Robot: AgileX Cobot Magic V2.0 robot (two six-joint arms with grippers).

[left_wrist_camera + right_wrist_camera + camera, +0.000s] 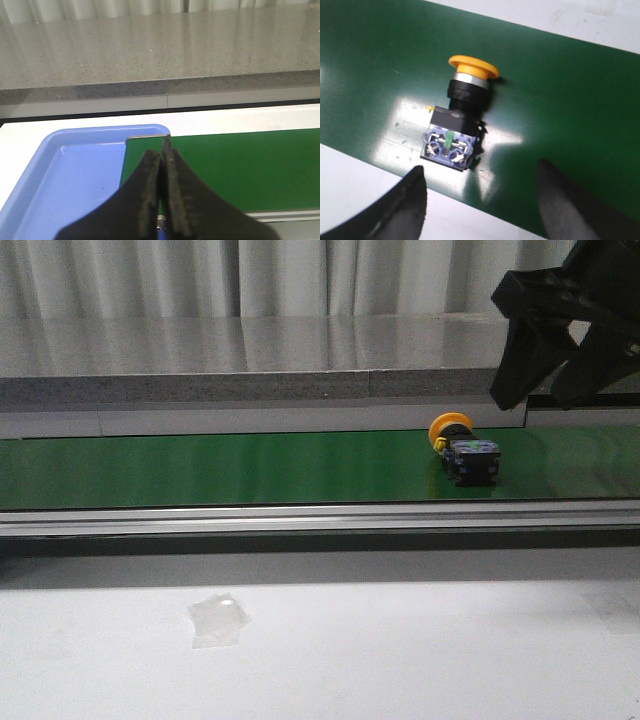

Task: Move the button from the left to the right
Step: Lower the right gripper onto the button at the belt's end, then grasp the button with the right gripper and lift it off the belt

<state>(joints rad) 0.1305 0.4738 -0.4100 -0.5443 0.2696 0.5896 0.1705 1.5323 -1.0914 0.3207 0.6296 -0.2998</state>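
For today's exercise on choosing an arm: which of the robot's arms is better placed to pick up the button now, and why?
The right. The right gripper hangs open just above the button, which lies on its side on the green belt. The left gripper is shut, over the blue tray at the belt's other end.

One button (463, 447) is lying on one green belt (220, 468). One blue tray (70, 175) is sitting at the belt's end. Two grippers are showing: the left gripper (162, 156) and the right gripper (545, 390). Two scraps of clear tape (217, 619) are resting on the white table (400, 660).
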